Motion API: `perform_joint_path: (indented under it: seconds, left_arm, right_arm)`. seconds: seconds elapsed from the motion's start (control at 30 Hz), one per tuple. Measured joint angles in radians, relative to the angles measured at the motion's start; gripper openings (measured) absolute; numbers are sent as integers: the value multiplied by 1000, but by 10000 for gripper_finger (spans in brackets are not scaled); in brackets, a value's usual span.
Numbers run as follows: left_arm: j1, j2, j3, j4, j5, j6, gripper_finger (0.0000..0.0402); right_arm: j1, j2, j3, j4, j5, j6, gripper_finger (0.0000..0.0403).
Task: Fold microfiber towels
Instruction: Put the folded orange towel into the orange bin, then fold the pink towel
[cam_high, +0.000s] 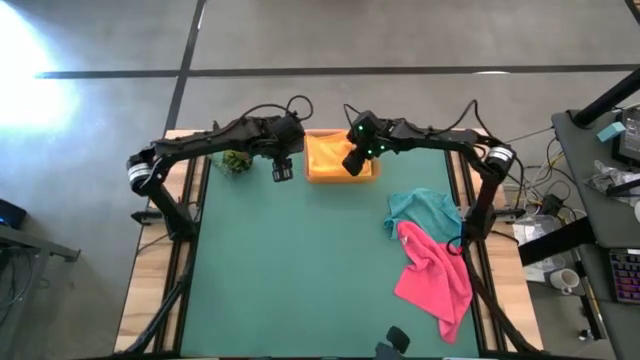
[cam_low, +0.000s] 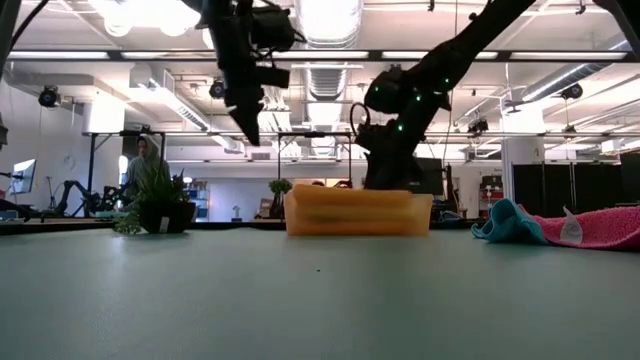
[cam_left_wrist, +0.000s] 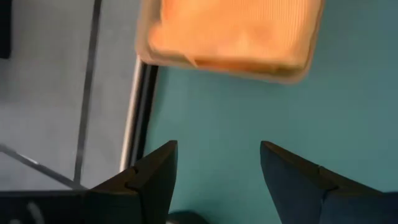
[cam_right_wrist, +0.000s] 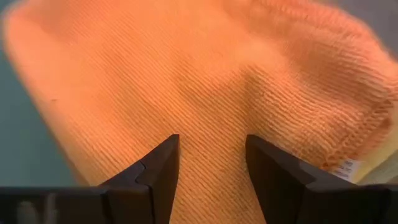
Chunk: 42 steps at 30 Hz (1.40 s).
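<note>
A folded orange towel (cam_high: 328, 155) lies in the shallow tan tray (cam_left_wrist: 143, 53) at the table's far middle. My right gripper (cam_right_wrist: 211, 162) stands open over the towel (cam_right_wrist: 205, 74), slanting down from the right, its tips low in the tray (cam_low: 355, 213). My left gripper (cam_high: 282, 172) hangs open above the bare green mat, left of the tray, with nothing between its fingers (cam_left_wrist: 155, 174). At the table's right, a teal towel (cam_high: 425, 208) lies crumpled, with a pink towel (cam_high: 435, 270) partly on it. My right gripper has its open fingers (cam_right_wrist: 158, 168) just over the orange towel's top face. I cannot tell whether the tips touch the cloth. My left gripper touches nothing.
A small green plant ball (cam_high: 236, 160) sits at the far left, close to my left arm. The mat's middle and near part (cam_high: 300, 280) is bare. A person (cam_low: 145, 165) shows in the room beyond the table.
</note>
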<state>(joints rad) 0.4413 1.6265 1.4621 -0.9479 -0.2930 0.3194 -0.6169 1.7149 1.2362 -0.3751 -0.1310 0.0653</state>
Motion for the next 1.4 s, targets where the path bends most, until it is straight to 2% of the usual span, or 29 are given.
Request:
perform_joint_path:
  seconds: [0.2, 0.3, 0.43, 0.77, 0.9, 1.07, 1.23, 1.4]
  left_arm:
    - [4, -33, -114, 58, 0, -9, 212]
    - [4, -42, -162, 105, 0, -22, 212]
    - [4, -45, -181, 116, 0, -25, 212]
    - [4, -45, -194, 290, 0, -25, 212]
    - [2, -45, -194, 382, 4, -25, 213]
    - [-4, -48, -193, 399, 16, -39, 213]
    - [-27, -54, -193, 399, 55, -149, 213]
    - [-77, -54, -200, 402, 67, -253, 213]
  right_arm:
    - [-8, 21, 0, -33, 0, 5, 160]
    - [-8, -11, 0, -35, -4, 3, 152]
    - [-10, -95, 0, -75, -6, 3, 142]
    - [34, -381, -25, -361, -8, 58, 133]
    - [108, -489, -95, -386, -6, 153, 134]
    - [249, -617, -231, -383, -4, 337, 127]
    - [409, -710, -339, -375, 1, 528, 118]
    - [555, -751, -415, -375, 30, 691, 109]
